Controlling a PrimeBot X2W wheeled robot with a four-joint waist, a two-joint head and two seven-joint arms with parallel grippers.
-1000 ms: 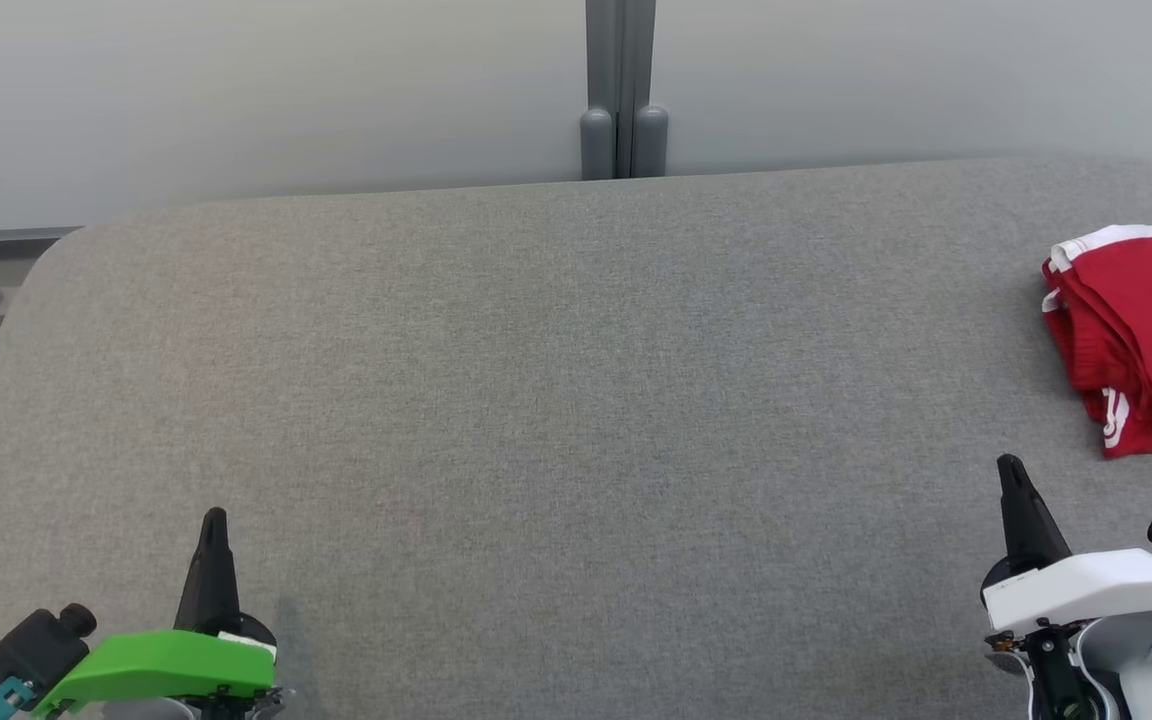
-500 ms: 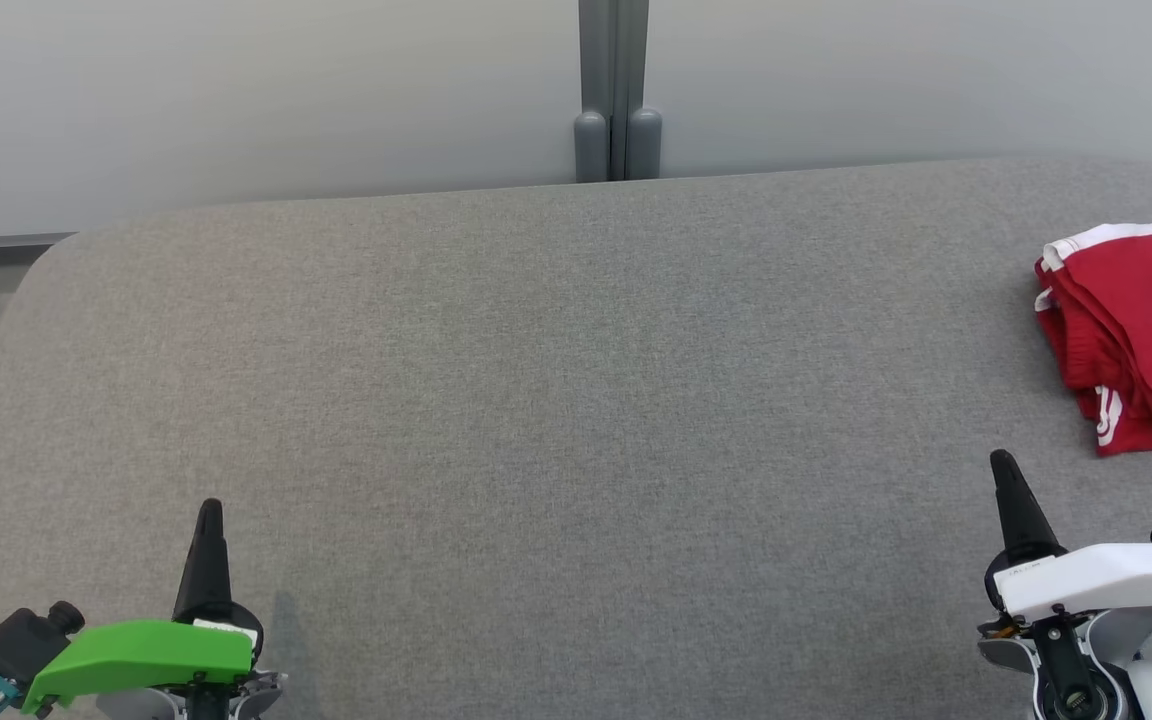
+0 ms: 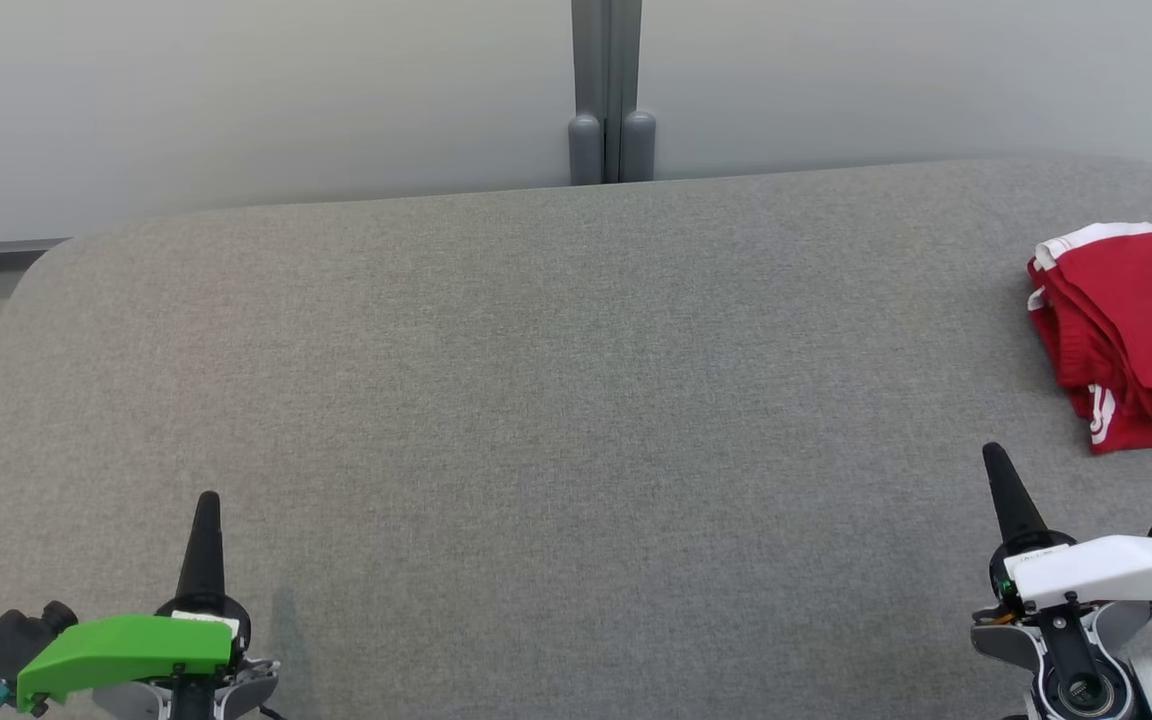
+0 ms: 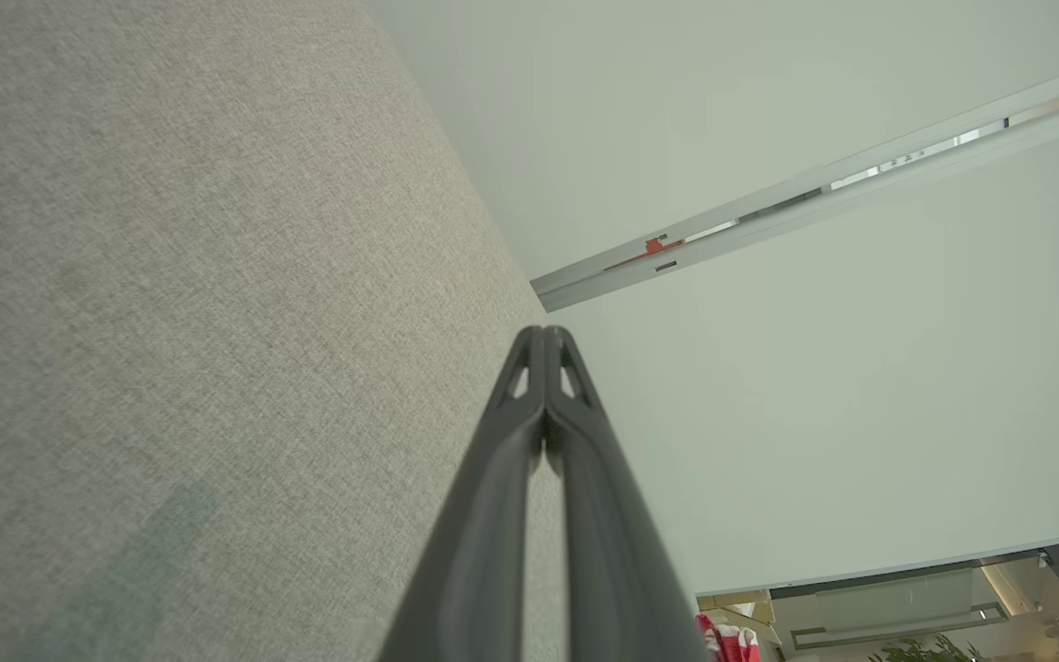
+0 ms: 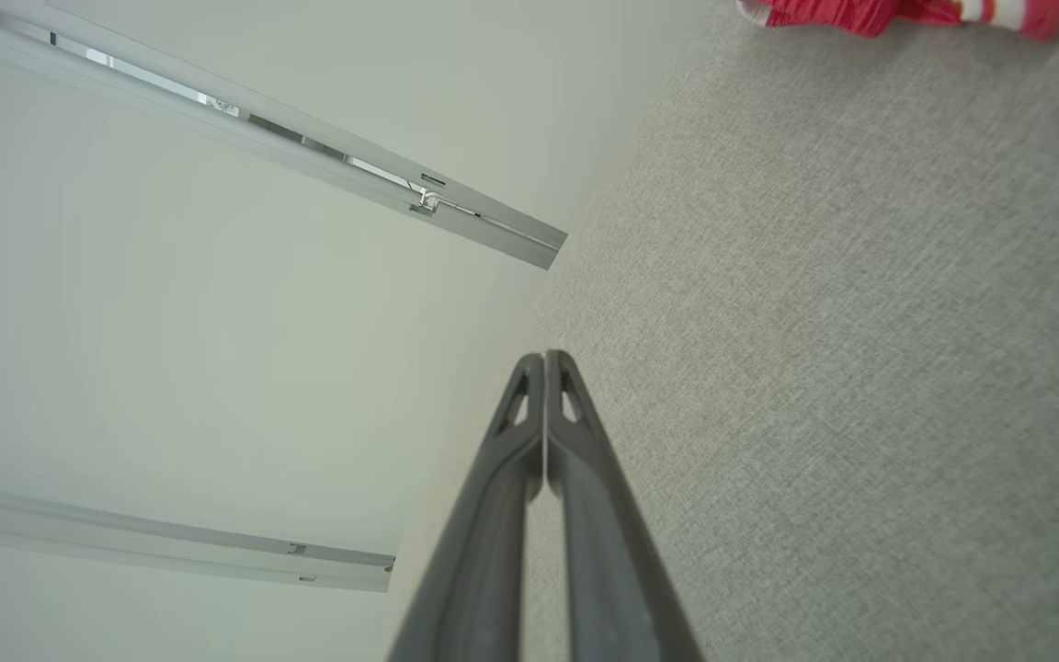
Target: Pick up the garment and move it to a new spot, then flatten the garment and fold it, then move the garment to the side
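The garment (image 3: 1131, 335), red with white trim, lies folded at the far right of the grey table (image 3: 536, 400), partly cut by the head view's edge. A strip of the garment (image 5: 897, 11) shows at the top of the right wrist view, and a small piece of it (image 4: 727, 641) at the bottom of the left wrist view. My right gripper (image 3: 998, 470) stands at the lower right, shut and holding nothing, short of the garment and to its left. My left gripper (image 3: 207, 510) is at the lower left, fingertips pressed together, nothing held. The right gripper (image 5: 544, 360) and left gripper (image 4: 545, 336) show tips closed in their wrist views.
A pale wall runs behind the table, with a grey post (image 3: 606, 95) at its middle. The table's rounded far-left corner (image 3: 56, 255) drops off toward a grey rail. Wide bare felt lies between the two grippers.
The whole head view has shifted slightly, so the camera moved. Both grippers sit a little higher in the frame. The garment lies as before.
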